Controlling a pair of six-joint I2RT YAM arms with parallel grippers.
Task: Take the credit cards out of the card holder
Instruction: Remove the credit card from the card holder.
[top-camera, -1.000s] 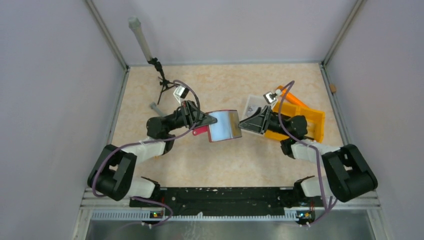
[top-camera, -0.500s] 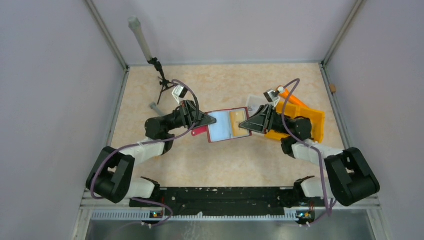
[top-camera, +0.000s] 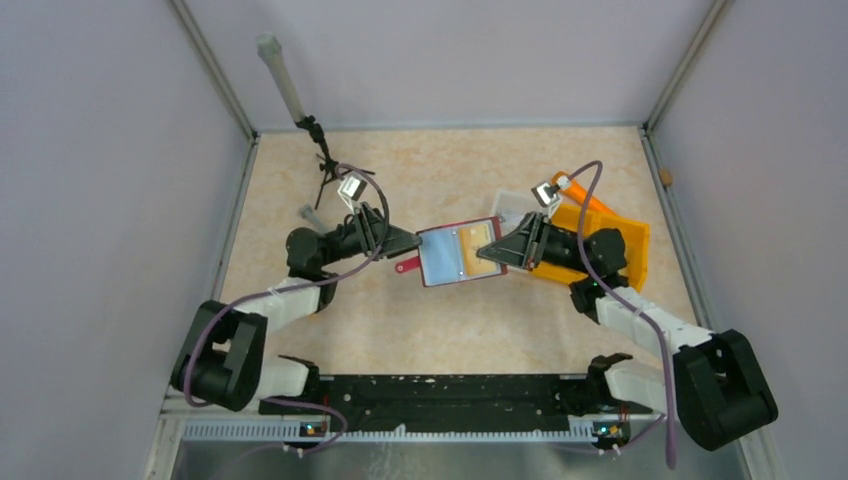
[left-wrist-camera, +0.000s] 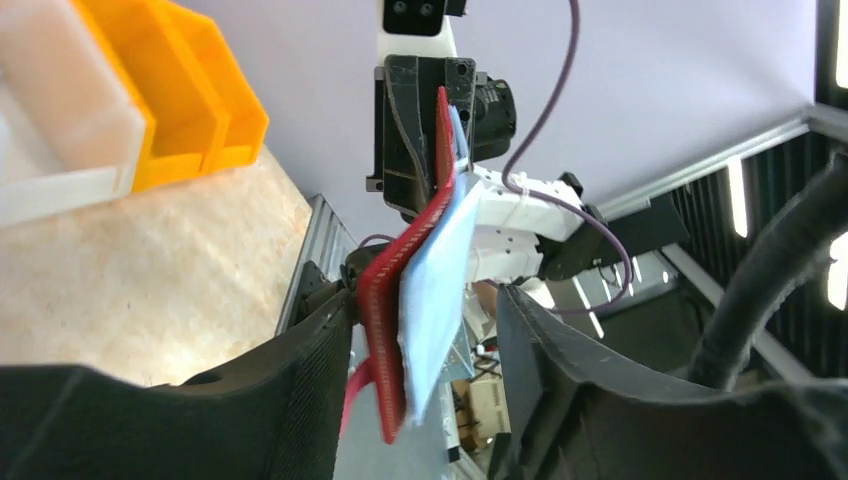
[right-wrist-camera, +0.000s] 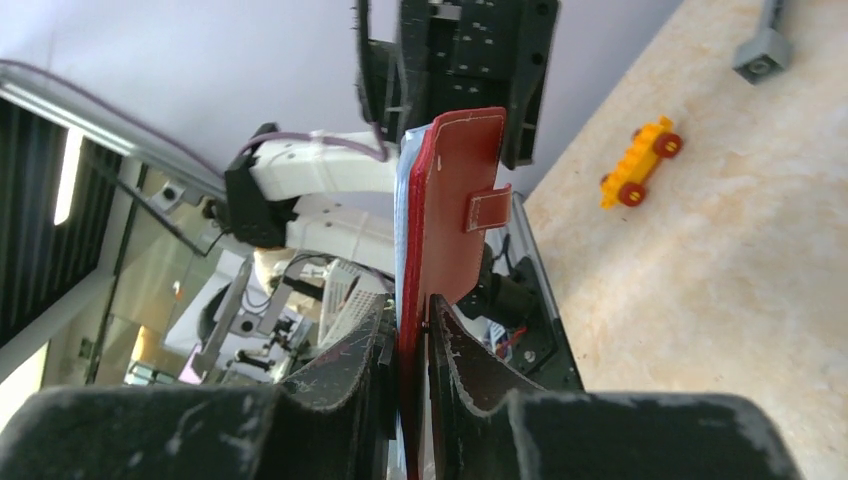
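The holder (top-camera: 447, 258) hangs open in the air between my two sets of fingers, pale inner faces turned up and red back down. Its long axis runs straight from one gripper to the other. The one card (top-camera: 482, 248) I can make out, tan, sits in the half toward my right side. I cannot tell whether any grey ones are in there.

My right fingers (right-wrist-camera: 345, 370) are pinched tight on that end, red leather squeezed between the pads with no gap. So the card lies partly under their tips, reaching away from them toward the fold.

My left fingers (left-wrist-camera: 300, 370) straddle the opposite end, parted wider than the holder is thick. One pad is against the red back, and there is daylight between the other pad and the pale face. The strap (top-camera: 405, 265) dangles just beside them.

I judge the left is the freer hand, but the card is a full leaf away from it, across the fold. The tray (top-camera: 628, 245) sits behind my right wrist.
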